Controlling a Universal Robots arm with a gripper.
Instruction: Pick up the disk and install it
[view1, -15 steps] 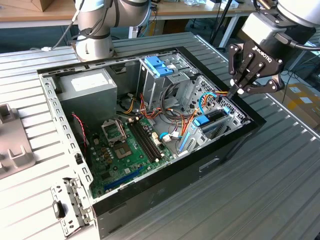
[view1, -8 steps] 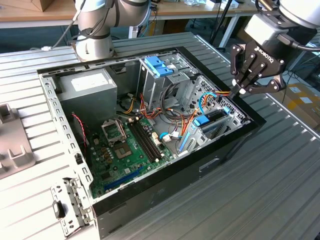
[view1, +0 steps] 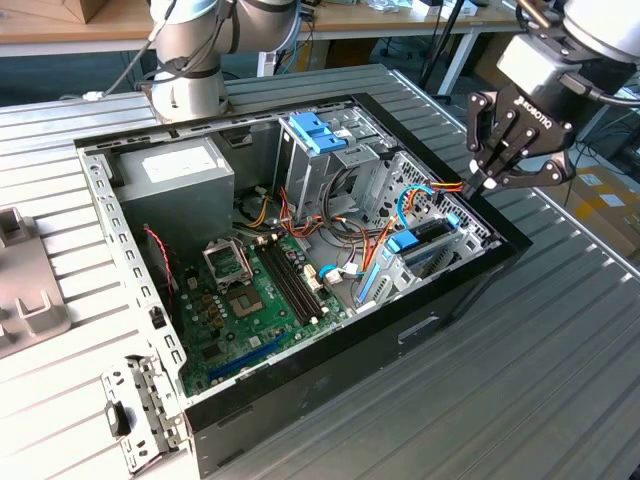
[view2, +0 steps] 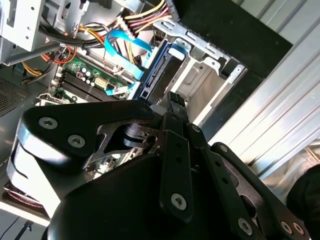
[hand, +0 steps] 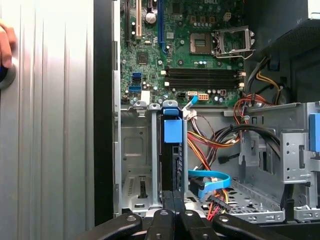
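Observation:
The disk (view1: 428, 238), dark with bright blue side rails and a blue end tab, stands on edge in the metal bay at the corner of the open computer case on the exterior view's right. In the first wrist view the disk (hand: 172, 132) runs straight away from my fingers. My gripper (view1: 487, 183) hangs just above that corner of the case, shut with its fingertips pressed together and nothing between them. In both wrist views my gripper (hand: 172, 199) (view2: 173, 101) points at the near end of the disk (view2: 156, 75); I cannot tell whether it touches.
Inside the black case rim (view1: 470, 285) lie the green motherboard (view1: 250, 300), a grey power-supply box (view1: 180, 178), a drive cage with a pale blue latch (view1: 318, 132) and loose cables (view1: 350, 240). Another arm's base (view1: 190, 85) stands behind. A hand (hand: 4, 42) rests on the ribbed table.

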